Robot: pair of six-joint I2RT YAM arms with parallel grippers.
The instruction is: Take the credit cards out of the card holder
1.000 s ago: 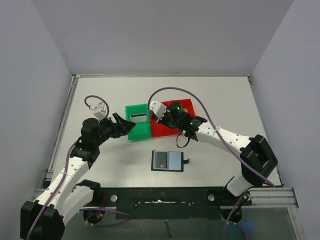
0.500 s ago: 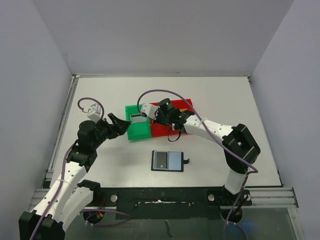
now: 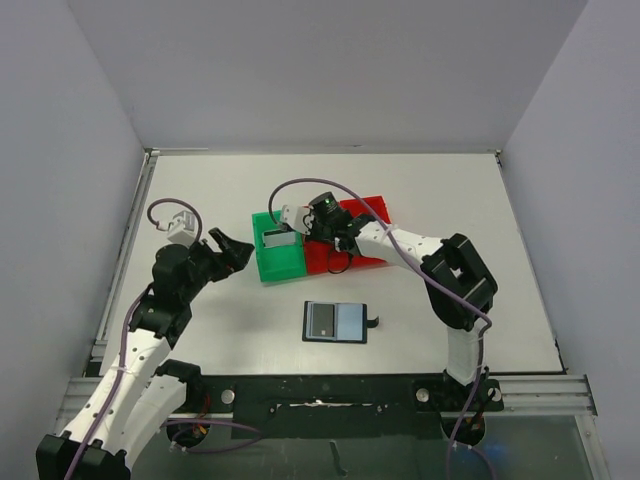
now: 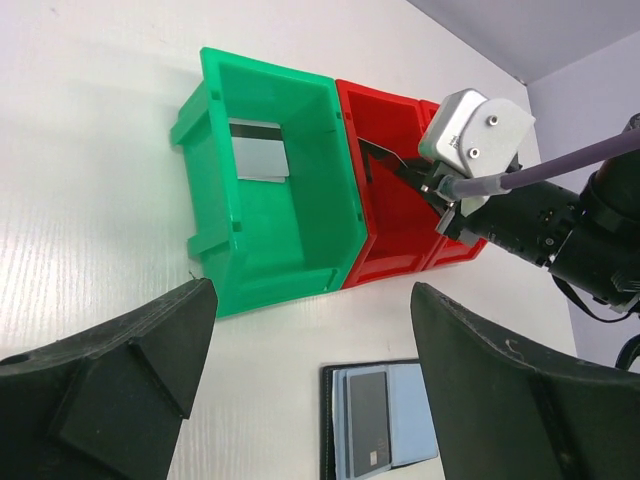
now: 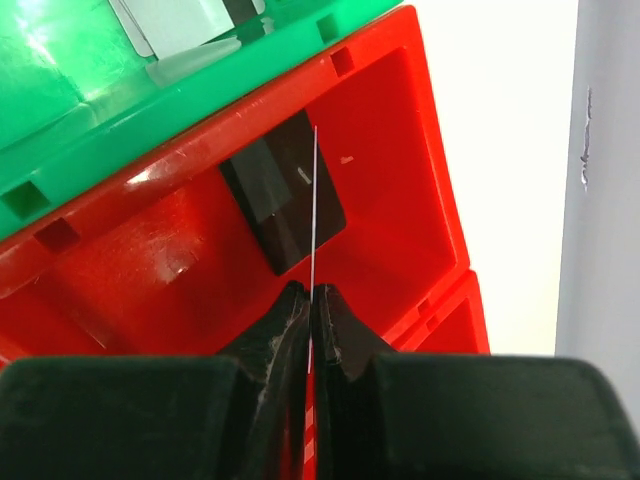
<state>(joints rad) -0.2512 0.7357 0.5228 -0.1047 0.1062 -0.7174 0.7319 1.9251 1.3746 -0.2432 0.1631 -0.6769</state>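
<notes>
White table (image 3: pixel 450 200): the right gripper (image 5: pixel 312 300) has just slid over the red plastic bin (image 4: pixel 400 235), pinching a thin plastic card (image 5: pixel 314 200), likely to drop it; left gripper (image 4: pixel 312 300) waits wide open left of it, flat black card holder (image 3: pixel 352 320) lies in front.

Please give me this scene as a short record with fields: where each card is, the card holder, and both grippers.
card holder: open flat on the table, in front of the bins
green bin: two overlapping cards inside, a silvery-grey one on top
red bin: one black card on its floor
right gripper: jaws shut on a thin card, edge-on, above the red bin
left gripper: jaws open, empty, beside the green bin
</notes>
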